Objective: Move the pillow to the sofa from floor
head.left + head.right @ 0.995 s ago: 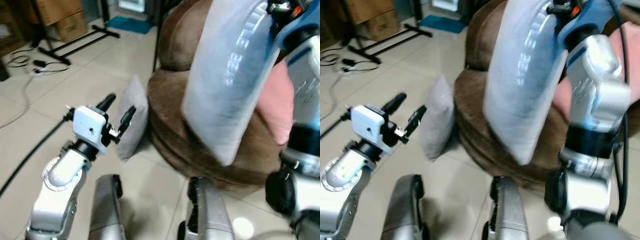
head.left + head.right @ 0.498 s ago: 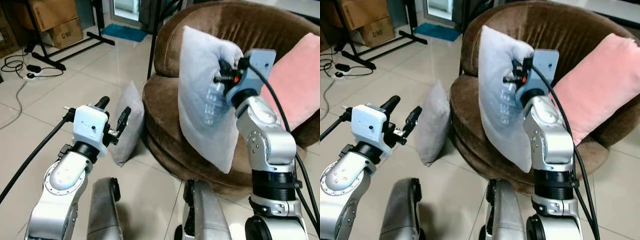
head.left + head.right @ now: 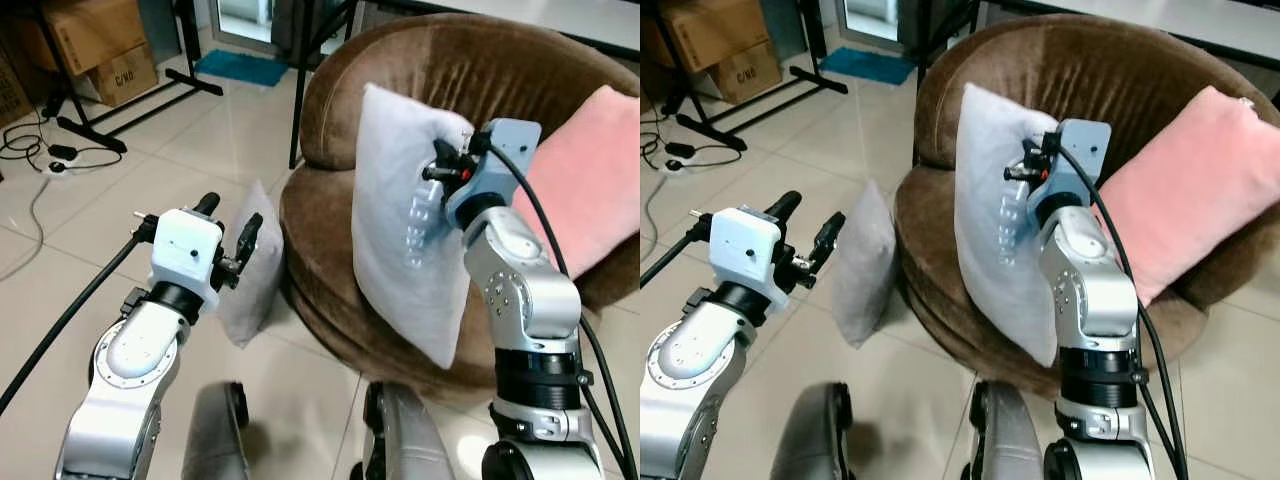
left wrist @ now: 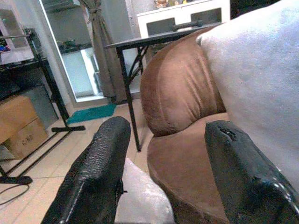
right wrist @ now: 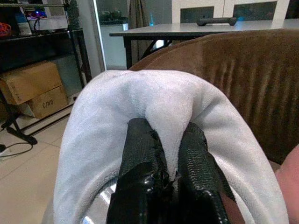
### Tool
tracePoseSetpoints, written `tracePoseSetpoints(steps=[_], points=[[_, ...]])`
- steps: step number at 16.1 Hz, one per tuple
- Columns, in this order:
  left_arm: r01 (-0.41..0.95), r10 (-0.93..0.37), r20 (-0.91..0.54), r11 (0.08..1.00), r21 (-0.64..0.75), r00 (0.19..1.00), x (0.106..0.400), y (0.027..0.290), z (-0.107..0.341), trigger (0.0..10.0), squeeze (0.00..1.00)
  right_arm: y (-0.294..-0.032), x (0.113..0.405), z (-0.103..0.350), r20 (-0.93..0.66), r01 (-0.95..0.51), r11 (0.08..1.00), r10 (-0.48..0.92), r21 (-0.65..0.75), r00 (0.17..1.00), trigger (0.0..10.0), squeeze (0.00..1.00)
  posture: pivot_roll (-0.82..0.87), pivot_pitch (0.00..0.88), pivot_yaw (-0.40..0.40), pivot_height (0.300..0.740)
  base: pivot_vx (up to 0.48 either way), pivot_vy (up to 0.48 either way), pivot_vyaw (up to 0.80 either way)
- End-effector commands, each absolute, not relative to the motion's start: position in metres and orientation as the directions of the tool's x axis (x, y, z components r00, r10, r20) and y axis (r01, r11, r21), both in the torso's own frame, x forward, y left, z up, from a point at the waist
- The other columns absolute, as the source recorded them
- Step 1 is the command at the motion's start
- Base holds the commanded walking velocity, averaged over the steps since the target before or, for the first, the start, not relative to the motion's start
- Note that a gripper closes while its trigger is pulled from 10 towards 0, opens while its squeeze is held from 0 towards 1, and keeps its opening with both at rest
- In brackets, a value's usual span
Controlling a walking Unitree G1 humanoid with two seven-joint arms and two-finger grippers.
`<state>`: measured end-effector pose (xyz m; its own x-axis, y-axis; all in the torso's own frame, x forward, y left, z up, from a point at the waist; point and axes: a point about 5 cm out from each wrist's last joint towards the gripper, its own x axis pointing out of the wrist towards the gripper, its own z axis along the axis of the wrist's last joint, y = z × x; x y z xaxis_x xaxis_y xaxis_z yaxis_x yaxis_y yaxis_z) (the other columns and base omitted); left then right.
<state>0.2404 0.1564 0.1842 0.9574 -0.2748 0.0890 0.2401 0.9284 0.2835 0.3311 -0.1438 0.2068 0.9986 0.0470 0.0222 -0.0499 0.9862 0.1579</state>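
Note:
My right gripper (image 3: 437, 165) is shut on the top corner of a pale grey pillow (image 3: 405, 250), which hangs upright over the seat of the round brown sofa (image 3: 330, 225). In the right wrist view both fingers (image 5: 140, 172) pinch a fold of that pillow (image 5: 117, 121). A second grey pillow (image 3: 252, 265) stands on the tiled floor, leaning against the sofa's left side. My left gripper (image 3: 229, 222) is open, held just left of that floor pillow with nothing between its fingers (image 4: 93, 172).
A pink pillow (image 3: 590, 165) leans on the sofa's right side. Cardboard boxes (image 3: 85, 45), a black metal stand (image 3: 150, 85) and cables (image 3: 40, 150) lie on the floor at the far left. A black table leg (image 3: 297, 80) stands behind the sofa.
The camera has steadied and drawn back. My right gripper has carried the grey pillow down from close before the camera to hang over the sofa seat. The left gripper stays open.

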Motion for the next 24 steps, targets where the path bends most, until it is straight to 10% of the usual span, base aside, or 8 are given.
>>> tracePoseSetpoints(steps=[1,12,24], points=[[0.225,-0.259,0.082,0.929,0.294,0.962,0.243,0.158,0.183,10.0,0.0,-0.147,0.327,0.195,-0.023,-0.026,0.984,0.031,0.174,0.999,10.0,0.0,0.1,0.0,-0.061,0.644,0.0,0.0,0.0],[0.236,-0.272,0.073,0.919,0.315,0.96,0.248,0.159,0.177,10.0,0.0,-0.158,0.318,0.197,-0.03,0.018,0.965,-0.01,0.262,0.999,10.0,0.0,0.1,0.0,0.005,0.74,0.0,0.0,0.0],[0.275,-0.303,0.06,0.919,0.284,0.951,0.255,0.164,0.178,10.0,0.0,-0.152,0.318,0.217,0.077,-0.041,0.97,0.023,0.238,0.997,10.0,0.0,0.11,0.0,0.029,0.74,0.062,0.0,-0.19]])
